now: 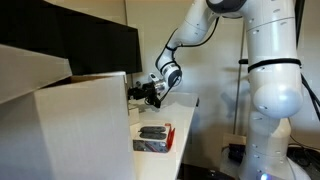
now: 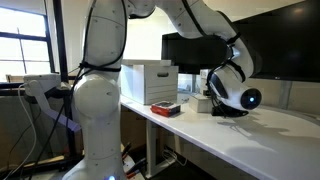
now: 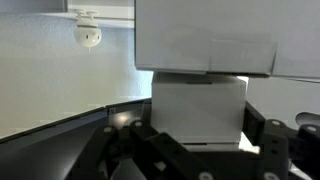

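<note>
My gripper [image 3: 198, 138] is shut on a small white box [image 3: 198, 108], with dark fingers [image 3: 128, 142] pressed against both of its sides. The box stands upright between the jaws and hides what lies behind it. In both exterior views the gripper [image 1: 148, 92] [image 2: 218, 102] hangs low over the white desk [image 1: 182, 112] [image 2: 235, 132], pointing sideways. The small white box [image 2: 203, 102] shows at its tip, next to a large white cardboard box [image 1: 80, 125] [image 2: 150, 82].
A flat red and black object [image 1: 153, 137] [image 2: 166, 108] lies on the desk near the big box. Dark monitors [image 1: 85, 45] [image 2: 195, 48] stand behind. A round white device [image 3: 88, 35] stands on a white surface. The desk edge [image 2: 190, 135] runs close by.
</note>
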Robot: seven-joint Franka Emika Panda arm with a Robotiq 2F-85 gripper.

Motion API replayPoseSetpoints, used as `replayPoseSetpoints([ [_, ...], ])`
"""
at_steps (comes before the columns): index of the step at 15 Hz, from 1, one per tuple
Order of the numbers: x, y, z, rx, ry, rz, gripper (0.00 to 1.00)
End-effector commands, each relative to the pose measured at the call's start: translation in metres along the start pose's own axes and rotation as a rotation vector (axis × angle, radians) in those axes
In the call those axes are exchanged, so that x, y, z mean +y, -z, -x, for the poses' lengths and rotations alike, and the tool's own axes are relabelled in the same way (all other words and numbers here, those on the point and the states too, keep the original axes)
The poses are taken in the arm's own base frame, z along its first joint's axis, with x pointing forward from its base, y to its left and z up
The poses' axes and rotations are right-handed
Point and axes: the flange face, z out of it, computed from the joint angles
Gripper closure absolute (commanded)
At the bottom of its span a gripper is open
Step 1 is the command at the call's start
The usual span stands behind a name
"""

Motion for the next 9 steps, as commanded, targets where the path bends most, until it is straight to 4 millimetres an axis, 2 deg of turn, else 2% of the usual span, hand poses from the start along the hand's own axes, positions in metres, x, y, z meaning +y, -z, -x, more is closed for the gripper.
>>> replayPoseSetpoints([
  [1, 0.0004, 0.0003, -0.0001, 0.0, 0.0, -0.001, 0.17],
  [9, 0.0004, 0.0003, -0.0001, 0.0, 0.0, -0.001, 0.17],
])
